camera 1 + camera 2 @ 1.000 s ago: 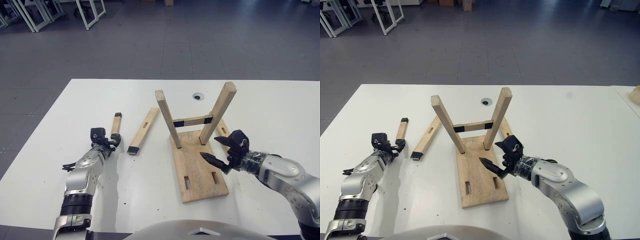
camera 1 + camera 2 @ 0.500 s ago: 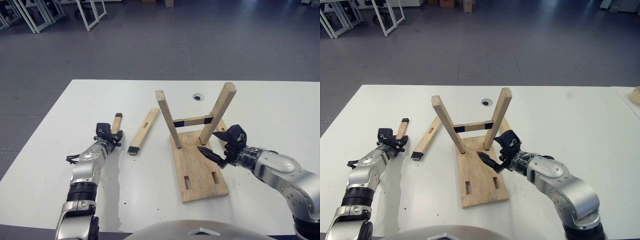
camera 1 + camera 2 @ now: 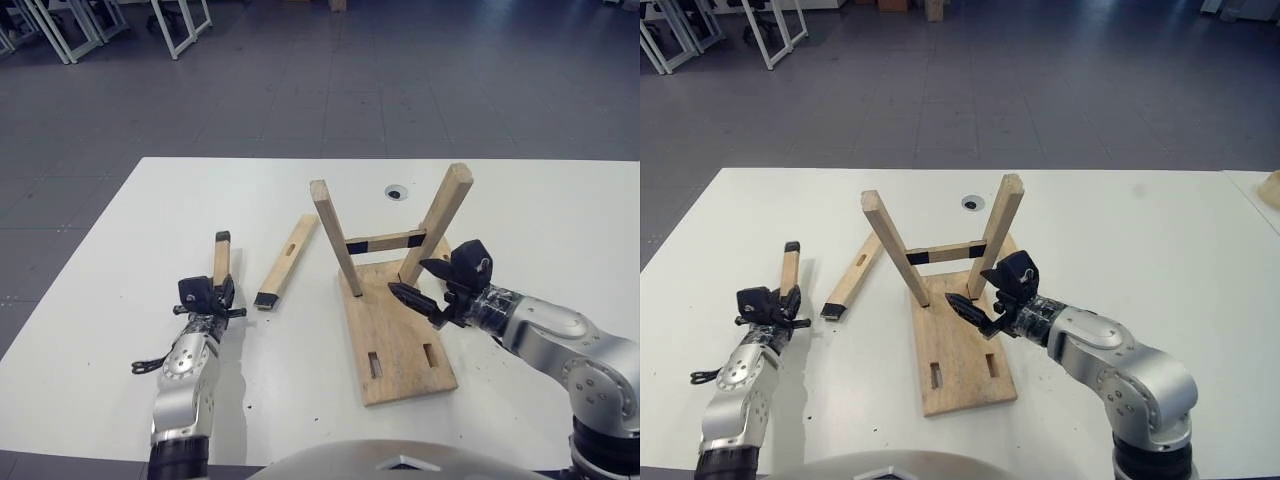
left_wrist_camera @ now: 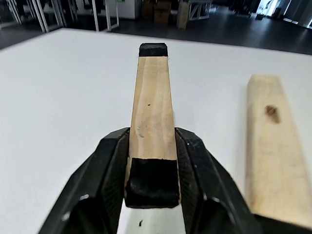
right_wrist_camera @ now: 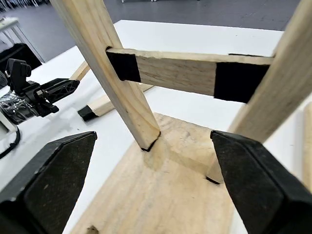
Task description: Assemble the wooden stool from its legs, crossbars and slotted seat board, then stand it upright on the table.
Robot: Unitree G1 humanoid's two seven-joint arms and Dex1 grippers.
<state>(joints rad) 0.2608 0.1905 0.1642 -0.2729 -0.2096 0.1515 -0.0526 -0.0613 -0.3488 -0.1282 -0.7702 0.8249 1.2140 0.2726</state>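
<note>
Left pincer [image 4: 152, 163] clenched on the near black-capped end of a crossbar [image 4: 152, 112] in the left half of the surface [image 3: 550, 220]; bar's long axis runs from near edge toward far edge. Right pincer [image 3: 410, 278] released, jaws wide, over the flat seat board [image 3: 400, 345] mid-surface.

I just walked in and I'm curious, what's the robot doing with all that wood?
It is building a stool. Its left gripper is shut on a short bar. Its right gripper hangs open over the seat board, beside two legs standing in it. A loose leg lies on the table.
</note>
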